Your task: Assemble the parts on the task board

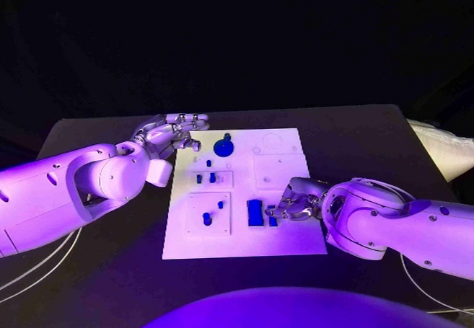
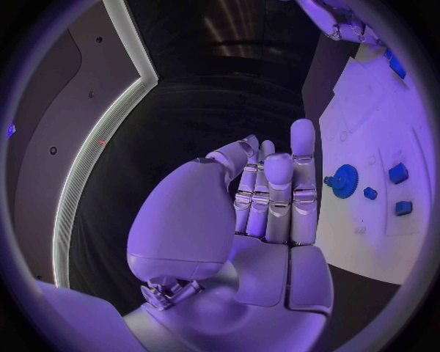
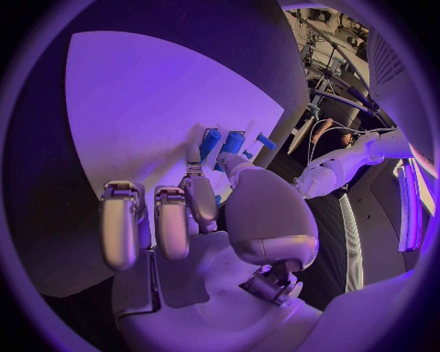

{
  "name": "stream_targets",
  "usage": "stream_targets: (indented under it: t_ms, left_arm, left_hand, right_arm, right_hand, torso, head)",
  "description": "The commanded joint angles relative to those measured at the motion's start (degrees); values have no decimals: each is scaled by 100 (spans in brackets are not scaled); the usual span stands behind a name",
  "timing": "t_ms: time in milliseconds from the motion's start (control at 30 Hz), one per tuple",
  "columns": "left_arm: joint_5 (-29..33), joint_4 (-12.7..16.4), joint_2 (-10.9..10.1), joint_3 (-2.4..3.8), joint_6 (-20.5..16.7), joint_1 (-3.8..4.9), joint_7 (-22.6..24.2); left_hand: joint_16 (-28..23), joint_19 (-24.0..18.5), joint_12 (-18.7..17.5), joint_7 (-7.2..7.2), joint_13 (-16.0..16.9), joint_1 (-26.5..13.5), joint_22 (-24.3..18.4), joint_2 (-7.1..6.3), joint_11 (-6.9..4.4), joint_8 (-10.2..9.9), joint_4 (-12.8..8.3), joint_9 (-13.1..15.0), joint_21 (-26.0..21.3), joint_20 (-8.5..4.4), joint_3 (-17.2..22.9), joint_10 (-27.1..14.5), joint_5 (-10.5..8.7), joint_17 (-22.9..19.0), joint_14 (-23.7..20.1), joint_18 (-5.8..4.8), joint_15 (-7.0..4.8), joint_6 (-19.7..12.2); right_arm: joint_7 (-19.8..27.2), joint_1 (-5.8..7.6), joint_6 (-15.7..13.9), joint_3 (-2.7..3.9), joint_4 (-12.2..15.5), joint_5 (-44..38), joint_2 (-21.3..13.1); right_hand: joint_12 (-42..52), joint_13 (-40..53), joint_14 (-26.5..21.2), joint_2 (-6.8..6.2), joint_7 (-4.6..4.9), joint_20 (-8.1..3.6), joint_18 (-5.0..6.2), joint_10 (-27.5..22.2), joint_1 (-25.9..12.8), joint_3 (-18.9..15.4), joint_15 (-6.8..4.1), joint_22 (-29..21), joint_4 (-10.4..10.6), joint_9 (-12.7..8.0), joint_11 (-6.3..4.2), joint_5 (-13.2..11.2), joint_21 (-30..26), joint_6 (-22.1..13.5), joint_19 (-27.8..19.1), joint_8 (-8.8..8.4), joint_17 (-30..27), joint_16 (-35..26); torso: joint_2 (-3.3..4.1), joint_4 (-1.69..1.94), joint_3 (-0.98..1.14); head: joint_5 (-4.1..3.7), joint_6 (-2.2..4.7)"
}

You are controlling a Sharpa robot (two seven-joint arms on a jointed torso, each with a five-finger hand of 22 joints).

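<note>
**Fingers down at the small blue blocks — nothing clearly held yet**

My right fingers (image 3: 200, 202) are curled down onto the task board (image 1: 292, 241), tips beside the tall blue block (image 1: 255, 212) and the smaller blue piece (image 1: 272, 217) just right of it, in the near half of the board. From the wrist camera the tips sit against the pale blue pieces (image 3: 224, 143), but whether my right hand (image 1: 290, 204) truly pinches one or only touches it, I cannot tell. My left hand (image 1: 174, 134) hovers at the board's far left edge, fingers straight, close together and holding nothing — the wrist view shows my left fingers (image 2: 275, 191) bare, with the blue gear (image 2: 344, 180) lying well beyond them.

The other parts stay on the board: the gear (image 1: 224, 146) at the far end, two little pegs (image 1: 206, 178) in the middle-left recess, and two pegs (image 1: 207, 218) in the near-left recess.

I judge these parts to be hard plastic — light, stiff, smooth enough to slip or tip over if I press on only one side. The block looks best taken across its two long flat faces, low near the board. The gear I would take by its raised hub or across its rim, not by its teeth. The pegs are tiny; they call for a fingertip pinch from above. The board itself is thin and may slide on the black table (image 1: 90, 140) if I push sideways.
</note>
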Motion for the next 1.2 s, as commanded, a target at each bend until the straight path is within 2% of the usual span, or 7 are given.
stream_targets:
  t_ms: [33, 200, 300, 400, 567, 933, 1200]
  left_arm:
    - [-17, 14, 9, 3, 115, 1, 9]
    - [-17, 10, 4, 3, 118, 1, 0]
    - [-17, 6, 6, 3, 122, 1, -2]
    - [-17, 3, 8, 3, 126, 1, -2]
    - [-17, -2, 14, 3, 131, 1, -3]
    - [-17, -26, 24, 2, 136, 1, -8]
    - [-17, -36, 24, 2, 134, -2, -7]
  left_hand:
    - [-25, -28, 19, 8, 8, 35, -7, 17, -15, 38, -24, -5, -34, 6, 5, -44, 21, -5, -39, 62, -17, -19]
    - [-26, -29, 19, 8, 8, 34, -7, 17, -15, 38, -24, -5, -35, 6, 5, -44, 21, -7, -40, 62, -16, -19]
    - [-37, -32, 22, 6, 8, 29, -8, 19, -14, 41, -23, -5, -38, 6, 2, -49, 21, -32, -53, 61, -16, -18]
    - [-37, -32, 22, 6, 8, 29, -8, 19, -14, 41, -23, -5, -38, 6, 2, -49, 21, -32, -53, 61, -16, -18]
    - [-37, -32, 22, 6, 8, 29, -8, 19, -14, 41, -23, -5, -38, 6, 2, -49, 21, -32, -53, 61, -16, -18]
    - [-37, -32, 22, 6, 8, 29, -8, 19, -14, 41, -23, -5, -38, 6, 2, -49, 21, -32, -53, 61, -16, -18]
    - [-37, -32, 22, 6, 8, 29, -8, 19, -14, 41, -23, -5, -38, 6, 2, -49, 21, -32, -53, 61, -16, -18]
  right_arm:
    - [39, -5, 2, 1, 22, -140, -30]
    - [47, -5, 29, 1, 55, -208, -112]
    - [69, -5, 88, 1, 85, -221, -143]
    - [90, -6, 147, 1, 91, -227, -146]
    - [110, -11, 168, 1, 44, -267, -117]
    - [114, -67, 210, 0, -166, -331, 61]
    - [208, -80, -17, 2, -154, -268, -2]
  right_hand:
    - [-28, 302, 489, -27, -21, -35, -72, 64, -80, -182, -28, 551, 50, 18, -5, -167, 3, 26, 218, 25, 1000, 13]
    - [-47, 304, 489, -70, -22, -37, -71, 61, 11, -386, -30, 548, 29, 38, -5, -328, -1, 17, 216, 24, 999, 12]
    - [-71, 301, 488, -102, -17, -39, -70, 54, 346, -457, -29, 544, -196, 55, -6, -657, -6, 8, 213, 22, 995, 9]
    - [-108, 291, 484, -115, -4, -34, -67, 38, 711, -479, -23, 530, -449, 66, 5, -1162, -18, -14, 204, 14, 980, -1]
    - [-127, 292, 482, -71, 5, -26, -64, 29, 1017, -499, -14, 522, -664, 79, 12, -1456, -27, -23, 197, 8, 971, -7]
    - [-121, 299, 484, -25, 9, -22, -67, 33, 1024, -531, -10, 533, -672, 84, 16, -1532, -20, -19, 201, 9, 980, -3]
    - [-137, 295, 484, 11, 14, -16, -67, 34, 871, -667, -3, 534, -573, 89, 22, -1468, -20, -22, 202, 2, 978, -5]
  torso:
    - [-1, -2, 1]
    - [-4, -12, 4]
    - [-1, -10, 7]
    - [-2, -10, 7]
    - [0, -2, 3]
    - [4, 1, 4]
    - [-2, -4, 7]
  head:
    - [-1, 0]
    - [4, 0]
    - [-1, 0]
    - [-14, 0]
    - [-25, 0]
    - [-21, 0]
    - [-20, 0]
